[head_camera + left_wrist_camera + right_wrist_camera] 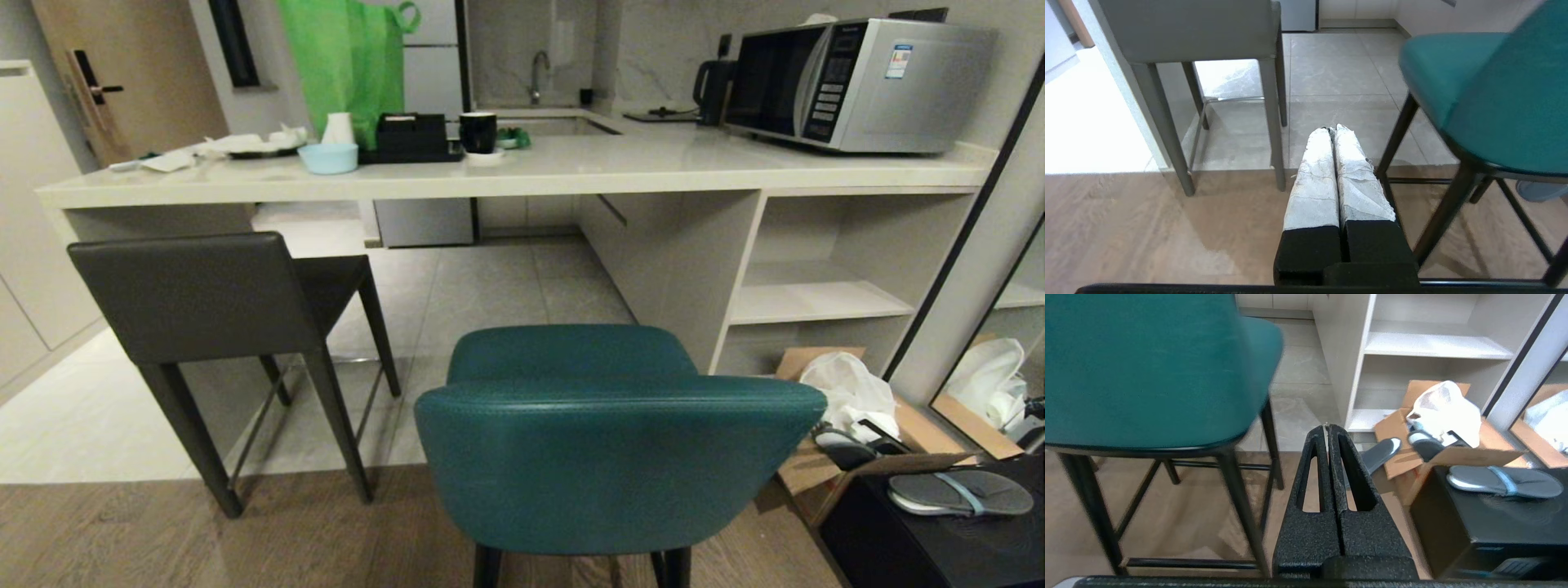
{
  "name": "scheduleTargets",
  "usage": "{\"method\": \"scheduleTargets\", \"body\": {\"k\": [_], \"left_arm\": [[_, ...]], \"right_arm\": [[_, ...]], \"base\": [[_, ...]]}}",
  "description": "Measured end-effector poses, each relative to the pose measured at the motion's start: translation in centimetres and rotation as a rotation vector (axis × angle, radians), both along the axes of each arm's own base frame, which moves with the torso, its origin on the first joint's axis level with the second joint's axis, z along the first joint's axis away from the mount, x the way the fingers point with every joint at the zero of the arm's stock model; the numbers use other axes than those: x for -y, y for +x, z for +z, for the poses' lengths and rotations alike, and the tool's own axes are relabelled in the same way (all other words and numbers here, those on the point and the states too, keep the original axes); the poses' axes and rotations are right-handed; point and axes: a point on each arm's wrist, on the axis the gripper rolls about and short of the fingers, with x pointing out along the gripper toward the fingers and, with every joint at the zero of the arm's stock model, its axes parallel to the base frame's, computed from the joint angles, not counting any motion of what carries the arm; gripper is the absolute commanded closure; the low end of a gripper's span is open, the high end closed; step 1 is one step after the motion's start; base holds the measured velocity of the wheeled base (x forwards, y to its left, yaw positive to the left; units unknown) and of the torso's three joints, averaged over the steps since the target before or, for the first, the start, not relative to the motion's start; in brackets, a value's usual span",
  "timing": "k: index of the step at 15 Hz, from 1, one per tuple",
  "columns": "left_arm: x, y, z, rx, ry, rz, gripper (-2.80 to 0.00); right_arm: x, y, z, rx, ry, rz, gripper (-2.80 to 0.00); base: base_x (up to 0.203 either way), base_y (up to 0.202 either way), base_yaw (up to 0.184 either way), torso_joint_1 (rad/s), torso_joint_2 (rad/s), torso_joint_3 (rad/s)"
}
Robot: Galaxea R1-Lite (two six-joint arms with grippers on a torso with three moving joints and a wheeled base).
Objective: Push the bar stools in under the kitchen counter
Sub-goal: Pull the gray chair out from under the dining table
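Left gripper (1334, 130): white-wrapped fingers pressed together, holding nothing, touching nothing; well above the floor. Grey stool (1188, 32) ahead and to its left, part under the kitchen counter (522, 175). Teal stool (1486, 94) close on its right, apart from it.

Right gripper (1327, 428): black fingers closed flat, empty. Teal stool (1147, 367) near on its left, seemingly clear of the counter, though its front edge is hidden. Cardboard box (1453, 453) with slippers (1502, 482) to its right.
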Motion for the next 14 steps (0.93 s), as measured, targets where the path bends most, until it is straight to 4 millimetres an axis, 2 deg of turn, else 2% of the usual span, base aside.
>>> {"method": "scheduleTargets", "body": {"k": [14], "left_arm": [[0.00, 0.00, 0.00, 0.000, 0.001, 0.000, 0.00]], "right_arm": [[0.03, 0.00, 0.02, 0.001, 0.013, -0.012, 0.00]], "base": [[0.000, 0.197, -0.002, 0.002, 0.00, 0.002]]}}
